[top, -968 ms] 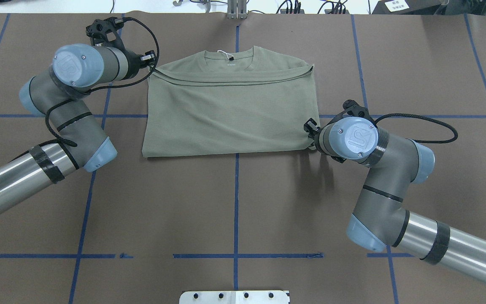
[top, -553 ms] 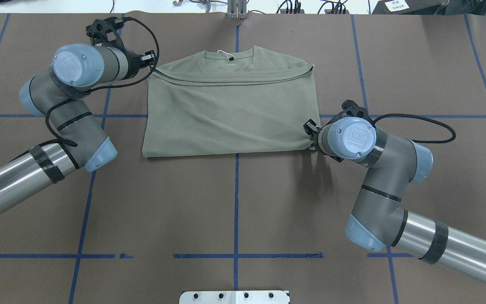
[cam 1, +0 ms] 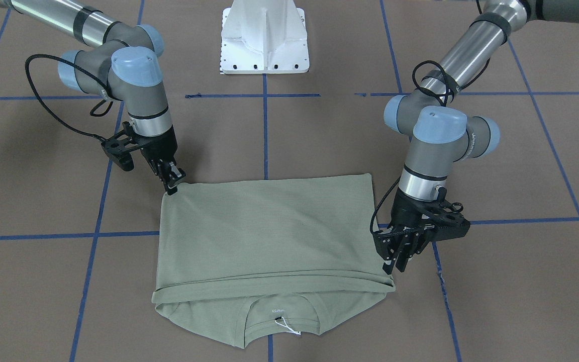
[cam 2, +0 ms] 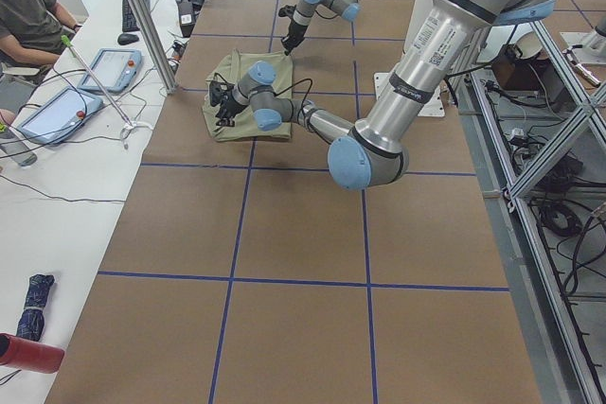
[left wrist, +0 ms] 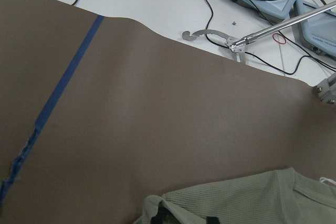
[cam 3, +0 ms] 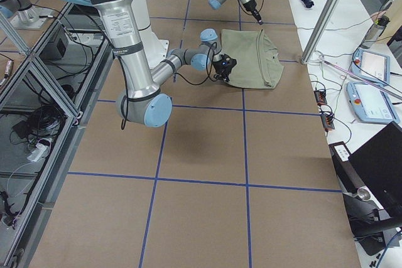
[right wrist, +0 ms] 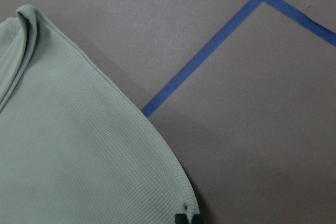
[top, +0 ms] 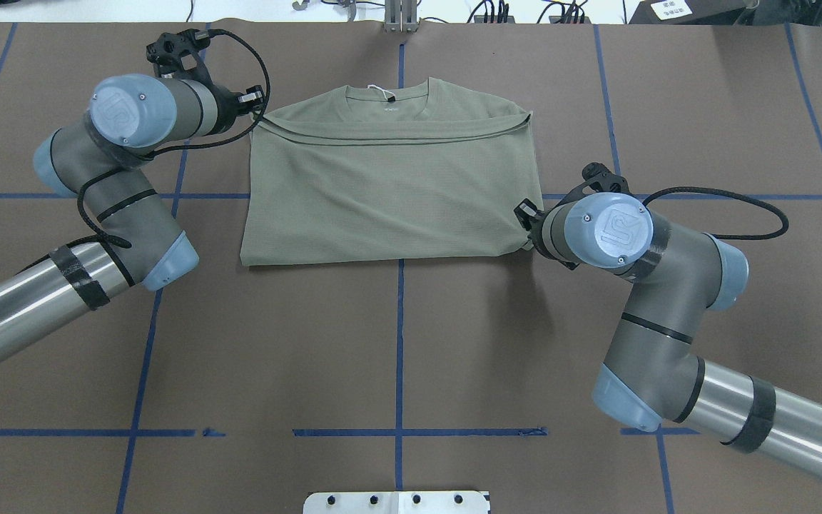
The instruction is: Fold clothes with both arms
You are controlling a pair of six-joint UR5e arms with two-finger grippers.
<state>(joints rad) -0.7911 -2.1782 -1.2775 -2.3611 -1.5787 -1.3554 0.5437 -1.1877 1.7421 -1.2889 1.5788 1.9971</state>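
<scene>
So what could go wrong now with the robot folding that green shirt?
The right pincer pinches only a corner tip of the shirt, so the cloth might slip out when it lifts. The left pincer sits at the diagonally opposite corner. If the two pull unevenly, the shirt could twist and the neat fold could come undone.

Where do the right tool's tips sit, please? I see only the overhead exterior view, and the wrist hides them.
Observer: In the front-facing view the right tool points down onto the sage-green shirt at its robot-side corner.
Operator: Is it gripping?
Observer: The right wrist view shows its fingertips close together on the shirt's edge.
Operator: And the left tool?
Observer: Front-facing, it stands at the folded layer's far corner; its grip is unclear.
</scene>
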